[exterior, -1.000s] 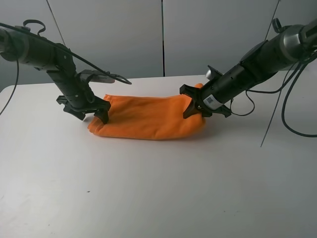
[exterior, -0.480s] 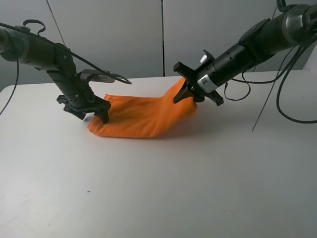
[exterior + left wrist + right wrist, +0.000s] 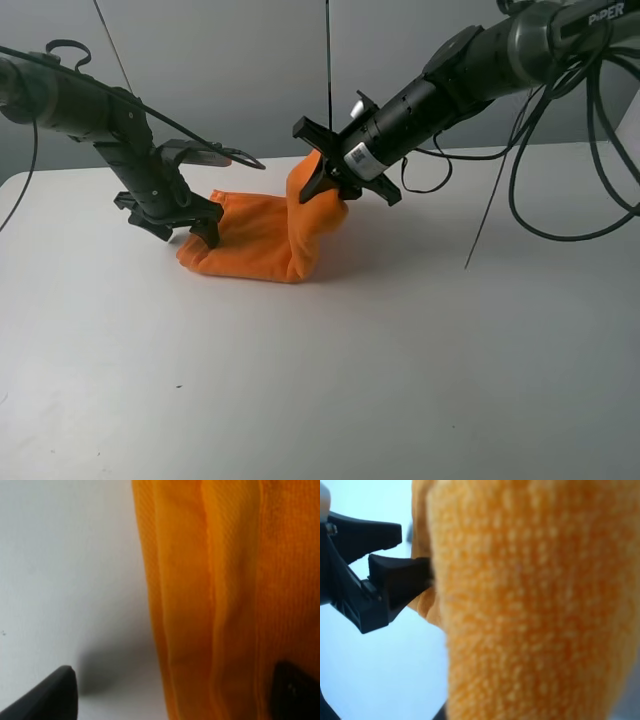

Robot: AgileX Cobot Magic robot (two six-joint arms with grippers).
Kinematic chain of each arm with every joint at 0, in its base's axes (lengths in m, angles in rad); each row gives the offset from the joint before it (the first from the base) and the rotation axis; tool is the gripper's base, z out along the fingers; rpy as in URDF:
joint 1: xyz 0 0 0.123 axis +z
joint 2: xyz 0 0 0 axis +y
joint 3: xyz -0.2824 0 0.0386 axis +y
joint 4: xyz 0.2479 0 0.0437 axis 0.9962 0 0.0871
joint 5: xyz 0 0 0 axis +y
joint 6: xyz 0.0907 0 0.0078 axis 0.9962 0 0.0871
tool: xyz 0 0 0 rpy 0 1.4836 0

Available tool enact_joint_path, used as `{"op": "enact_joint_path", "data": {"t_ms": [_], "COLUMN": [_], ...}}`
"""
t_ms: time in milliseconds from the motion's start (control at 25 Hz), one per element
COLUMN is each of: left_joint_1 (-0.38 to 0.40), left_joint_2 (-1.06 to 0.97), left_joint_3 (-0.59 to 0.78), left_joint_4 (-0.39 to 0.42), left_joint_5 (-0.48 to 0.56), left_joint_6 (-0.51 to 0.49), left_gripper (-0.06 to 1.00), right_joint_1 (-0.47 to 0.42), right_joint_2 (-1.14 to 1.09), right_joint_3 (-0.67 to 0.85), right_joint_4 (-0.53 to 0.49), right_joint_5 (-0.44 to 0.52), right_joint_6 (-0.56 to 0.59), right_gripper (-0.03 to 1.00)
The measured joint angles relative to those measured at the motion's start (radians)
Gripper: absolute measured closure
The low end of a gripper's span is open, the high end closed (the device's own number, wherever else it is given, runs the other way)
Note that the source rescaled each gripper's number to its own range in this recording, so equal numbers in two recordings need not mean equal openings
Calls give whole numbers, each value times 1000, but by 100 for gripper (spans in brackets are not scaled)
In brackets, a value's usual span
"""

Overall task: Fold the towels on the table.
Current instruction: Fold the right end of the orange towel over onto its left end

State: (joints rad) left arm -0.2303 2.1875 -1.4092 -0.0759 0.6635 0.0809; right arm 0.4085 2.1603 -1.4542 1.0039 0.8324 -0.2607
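The orange towel (image 3: 255,245) lies on the white table (image 3: 300,380) left of centre, folded into a band. My right gripper (image 3: 322,188) is shut on the towel's right end and holds it lifted above the rest of the cloth, so that part stands up and bends over. My left gripper (image 3: 178,230) is open at the towel's left end, low on the table. In the left wrist view one fingertip (image 3: 55,692) is over bare table and the other is on the towel (image 3: 210,605). The towel (image 3: 520,605) fills the right wrist view. A white label shows on my right gripper.
Black cables (image 3: 500,200) hang from the right arm over the table's back right. A grey panelled wall (image 3: 250,70) stands behind the table's far edge. The left arm's gripper (image 3: 370,590) shows in the right wrist view.
My right gripper has lifted the towel's right end and carried it left, toward the left gripper. The flat band has shortened and its right end now stands up. The left arm has not moved.
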Motion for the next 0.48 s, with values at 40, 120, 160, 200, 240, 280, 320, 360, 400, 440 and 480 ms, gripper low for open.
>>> {"op": "enact_joint_path", "data": {"t_ms": [40,120,160,200,240,280,320,360,400,440,480], "left_joint_1": [0,0,0,0,0,0,0,0,0,0,0], "left_joint_2": [0,0,0,0,0,0,0,0,0,0,0], "left_joint_3": [0,0,0,0,0,0,0,0,0,0,0], "left_joint_4": [0,0,0,0,0,0,0,0,0,0,0], "left_joint_5": [0,0,0,0,-2,-2,-4,-6,-8,-10,-15], "left_joint_6": [0,0,0,0,0,0,0,0,0,0,0], "left_gripper": [-4,-4,-4,-4,-4,-4,-4,-4,-4,-4,-4], "right_joint_1": [8,22,23,24,24,24,27,29,33,41,50], "right_joint_2": [9,20,26,30,37,41,46,50,52,52,53], "right_joint_3": [-7,-11,-11,-15,-17,-17,-17,-17,-17,-17,-17], "right_joint_4": [8,37,56,74,92,107,112,126,135,141,147], "right_joint_5": [-9,-31,-35,-41,-45,-51,-56,-66,-76,-88,-102], "right_joint_6": [0,4,4,4,4,4,6,9,9,9,11], "right_gripper": [90,90,90,90,90,90,90,90,90,90,90]}}
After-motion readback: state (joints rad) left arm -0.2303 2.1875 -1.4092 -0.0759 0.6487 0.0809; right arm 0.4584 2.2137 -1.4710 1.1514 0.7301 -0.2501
